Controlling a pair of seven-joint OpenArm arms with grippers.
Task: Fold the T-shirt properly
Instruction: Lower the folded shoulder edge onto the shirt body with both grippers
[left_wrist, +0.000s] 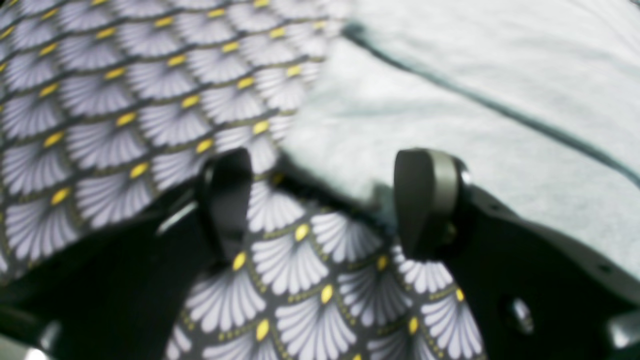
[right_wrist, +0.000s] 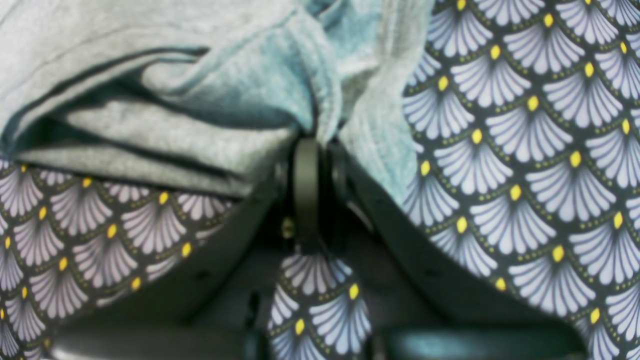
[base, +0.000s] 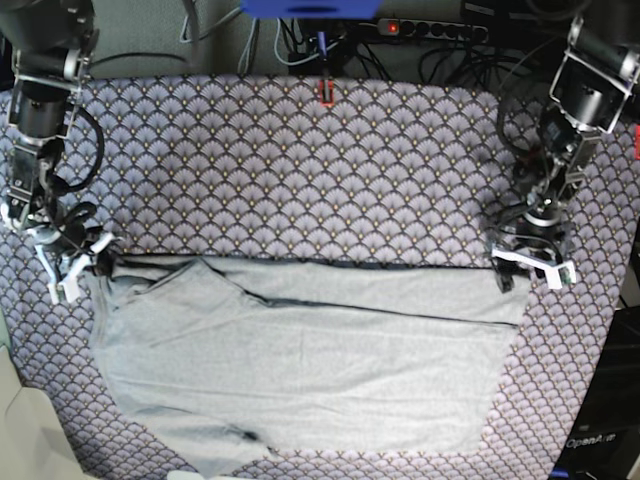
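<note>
The T-shirt (base: 310, 370) lies spread flat on the desk (base: 300, 170), in the near half of the base view, on top of the scallop-patterned cloth (base: 300, 180) that covers the whole surface. Its upper edge runs almost straight from one arm to the other, and a long fold line crosses the grey fabric just below this edge. On the left of the base view one part of the shirt is turned over, so it makes a slanted flap.

The left tool (left_wrist: 325, 200) stands at the upper corner of the shirt on the right side of the base view. Its two fingers (left_wrist: 425, 200) are wide apart — the corner of the shirt and the patterned cloth show in the gap. The edge of the shirt lies between the fingers, and a dark seam line runs across the grey fabric behind them.

The right tool (right_wrist: 312, 145) is at the other upper corner, on the left side of the base view. Its fingers are pressed together — a bunch of the grey fabric is pinched between them. Around the pinch the fabric gathers in several thick folds, and a bluish inner side shows there.
</note>
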